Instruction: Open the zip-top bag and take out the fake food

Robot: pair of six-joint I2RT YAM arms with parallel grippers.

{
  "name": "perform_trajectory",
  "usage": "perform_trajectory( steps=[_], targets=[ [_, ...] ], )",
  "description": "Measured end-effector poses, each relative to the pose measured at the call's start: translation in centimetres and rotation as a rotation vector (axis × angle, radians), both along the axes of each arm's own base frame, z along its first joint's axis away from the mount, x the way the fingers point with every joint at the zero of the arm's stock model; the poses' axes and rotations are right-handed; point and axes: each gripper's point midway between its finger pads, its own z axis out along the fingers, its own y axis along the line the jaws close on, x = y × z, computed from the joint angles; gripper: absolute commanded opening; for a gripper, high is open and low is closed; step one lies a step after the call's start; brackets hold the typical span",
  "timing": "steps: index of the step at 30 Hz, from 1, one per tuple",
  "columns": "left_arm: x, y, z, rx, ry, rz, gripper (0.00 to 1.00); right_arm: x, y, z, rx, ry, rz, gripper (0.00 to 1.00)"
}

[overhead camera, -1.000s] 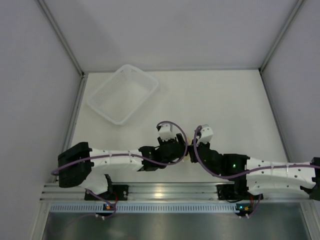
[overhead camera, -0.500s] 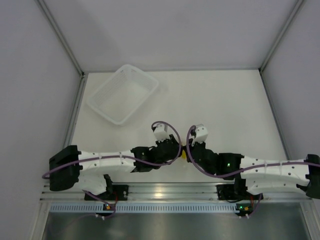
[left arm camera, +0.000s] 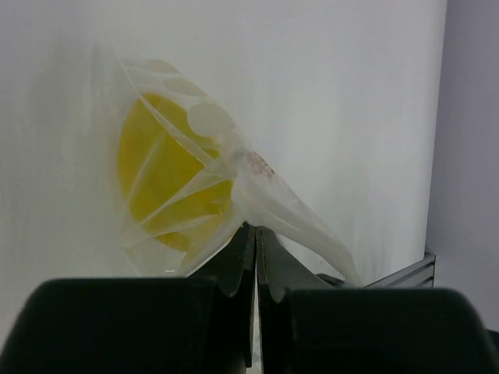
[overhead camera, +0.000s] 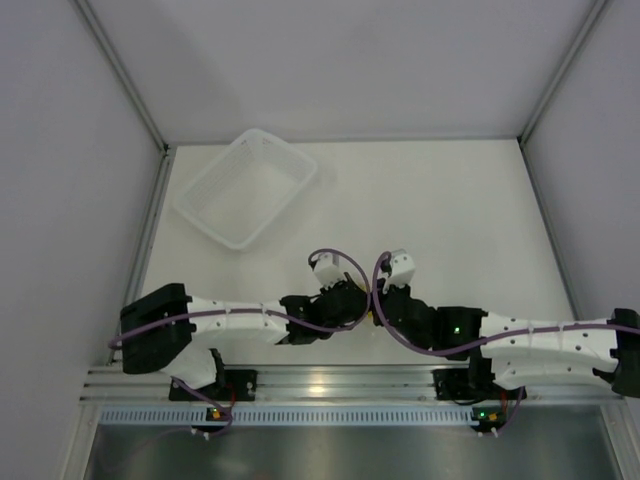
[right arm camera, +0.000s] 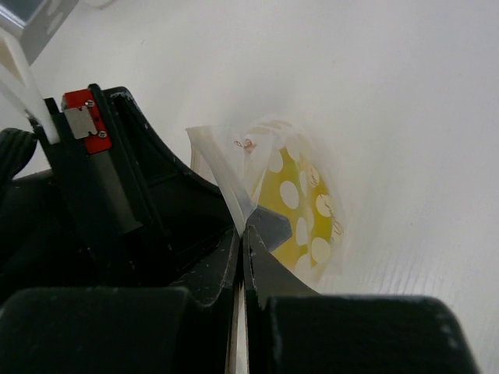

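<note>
Zip-top bag (left arm camera: pixel 226 179) is now pinched by left fingers (left arm camera: pixel 234 269), previously open.

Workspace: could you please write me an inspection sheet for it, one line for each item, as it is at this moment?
Surface: white table, flat and plain.
Job's things: clear bag between the two claws, over the table; yellow food inside it.
Clutter: white basket at the far left of the table, apart from the arms.
Grippers: left claw shut on the bag's edge; right claw shut on the bag's edge from the other side.
Cables: purple cable loops above each wrist; it does not touch the bag.
Surroundings: grey walls on three sides; metal rail under the arm bases.
</note>
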Motion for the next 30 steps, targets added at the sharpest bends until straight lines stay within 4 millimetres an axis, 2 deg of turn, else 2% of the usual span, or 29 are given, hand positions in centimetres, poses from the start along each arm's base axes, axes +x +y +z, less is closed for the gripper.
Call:
perform_trajectory(
  steps=[7,13,16,18,19,22,30],
  targets=[
    [0.3,-0.8,-2.3,-0.006,0.032,0.041,0.09,-0.1,-0.5,-1.3,-0.021,0.006,-0.005,0.0],
    [0.6,-0.6,-2.3,0.005,0.012,0.056,0.23,0.1,-0.8,-1.2,-0.008,0.001,-0.031,0.0],
    [0.9,-0.5,-2.2,0.009,0.0,0.066,0.24,0.1,-1.1,-1.2,0.002,0.003,-0.04,0.0],
    [1.1,-0.4,-1.9,0.01,-0.011,0.074,0.3,0.1,-1.2,-1.2,0.003,0.006,-0.045,0.0],
    [1.2,-0.3,-1.9,0.017,-0.018,0.077,0.37,0.1,-1.3,-1.2,0.006,0.005,-0.05,0.0],
    [1.3,0.2,-2.2,0.058,-0.028,0.078,0.44,0.2,-1.4,-1.2,0.003,0.004,-0.056,0.0],
    [1.3,0.7,-2.1,0.156,-0.035,0.056,0.49,0.5,-1.7,-1.1,0.002,-0.008,-0.078,0.0]
  ],
)
